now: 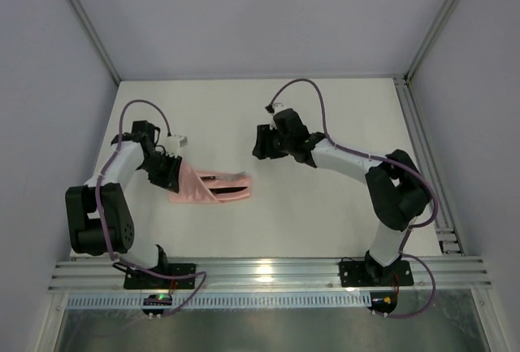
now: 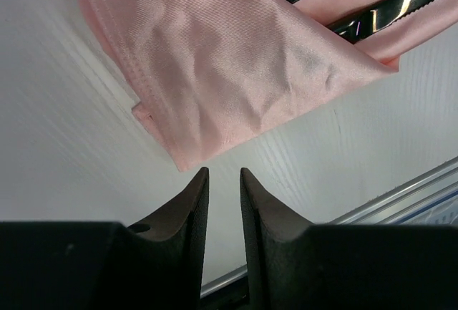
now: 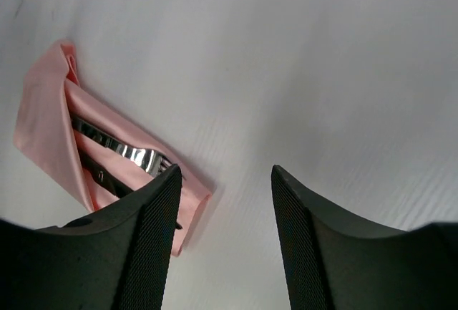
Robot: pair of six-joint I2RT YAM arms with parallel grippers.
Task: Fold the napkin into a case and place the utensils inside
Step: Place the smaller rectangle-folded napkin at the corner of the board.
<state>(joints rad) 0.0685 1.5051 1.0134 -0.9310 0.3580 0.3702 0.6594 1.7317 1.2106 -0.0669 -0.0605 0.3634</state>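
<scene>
Nearest, the aluminium rail (image 1: 268, 272) is being seen along the front edge of the surface (image 1: 325, 222), well apart from the work. Just beyond it, the left end effector (image 2: 223, 170) is being held low, its jaws parted by only a narrow gap with nothing between them, the tips pointing at the folded corner of the case (image 2: 236, 59) and stopping just short of the cloth. The case is lying flat on the left-centre of the surface, and the utensils (image 2: 372, 16) are being carried inside it, their shiny ends showing at the open mouth. Here the risk is being judged: should those tips be closed or swung sideways, the loose fold could be caught, the layers dragged open and the utensils slid out. Further on, the right end effector (image 3: 225, 174) is being held half open and empty above the surface, well apart from the mouth of the case; a low sweep across could be knocking the exposed ends. Nothing is being found standing between either arm and the case, and beyond, only the pale walls (image 1: 244, 19) are being shown.
</scene>
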